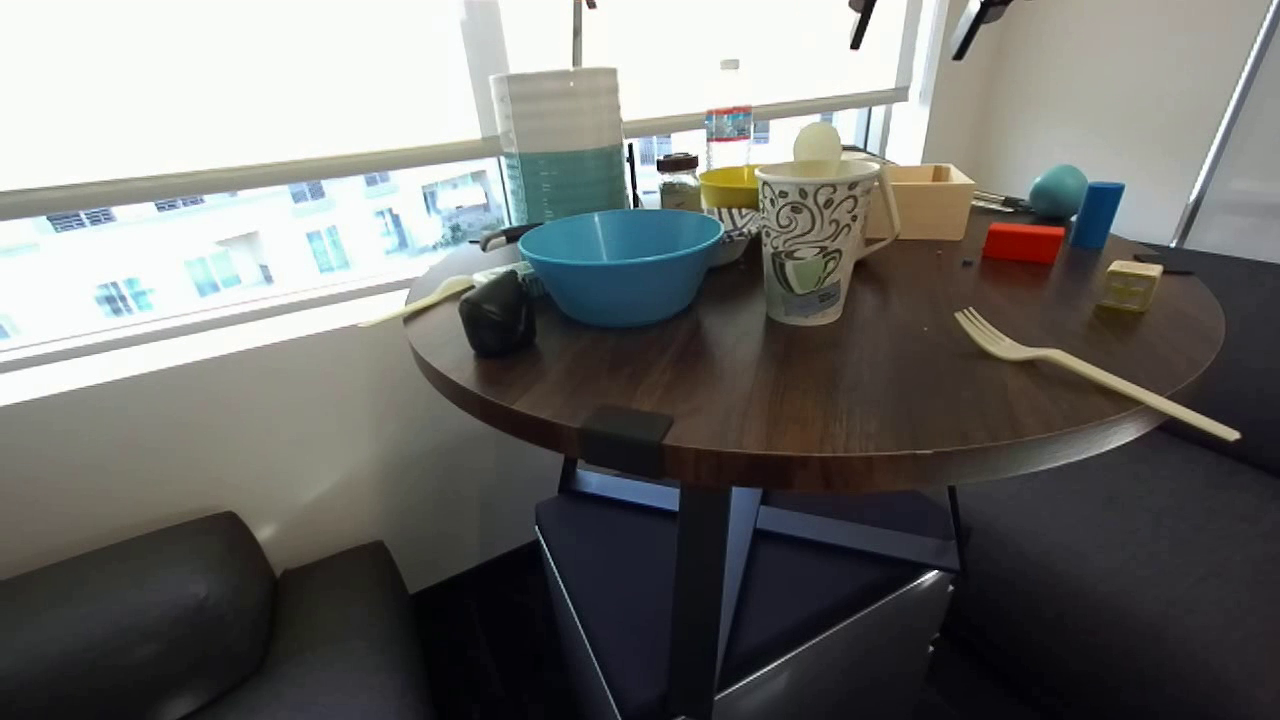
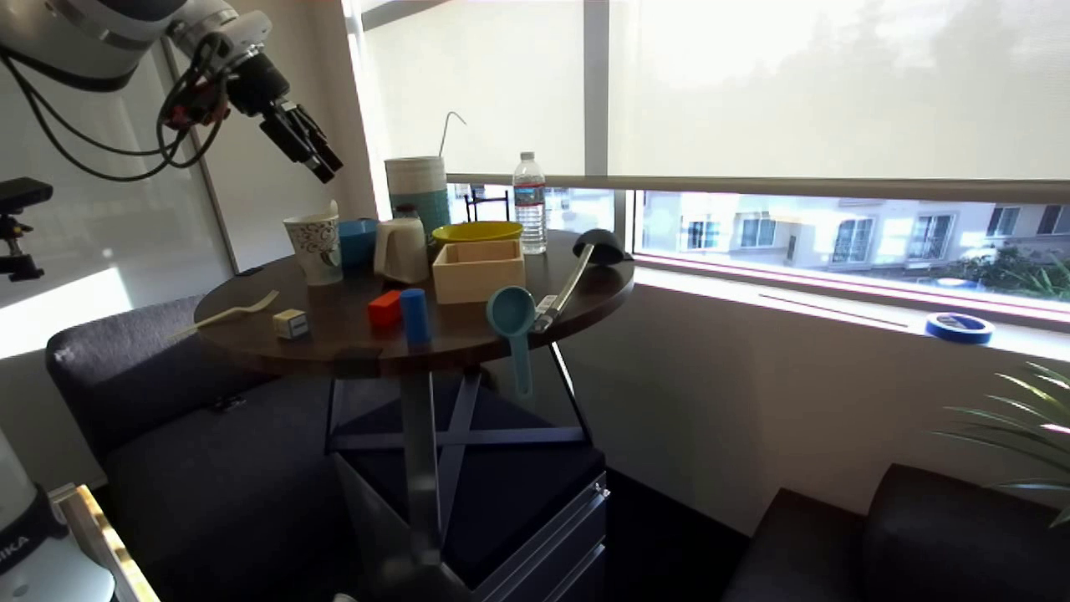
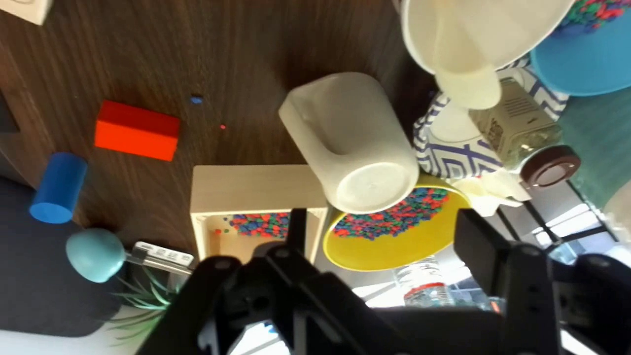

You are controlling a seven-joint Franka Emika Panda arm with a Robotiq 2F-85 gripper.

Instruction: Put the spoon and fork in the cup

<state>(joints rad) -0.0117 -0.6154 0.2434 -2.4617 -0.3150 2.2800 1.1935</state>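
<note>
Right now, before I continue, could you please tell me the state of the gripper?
Gripper: open, holding nothing.

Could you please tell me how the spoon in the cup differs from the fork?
The spoon stands in the cup with its rounded end poking above the rim, while the fork lies on the table, its handle jutting past the edge. The spoon's visible end is smooth and rounded; the fork's opposite end from its handle splits into prongs. Both are pale, creamy beige.
</note>
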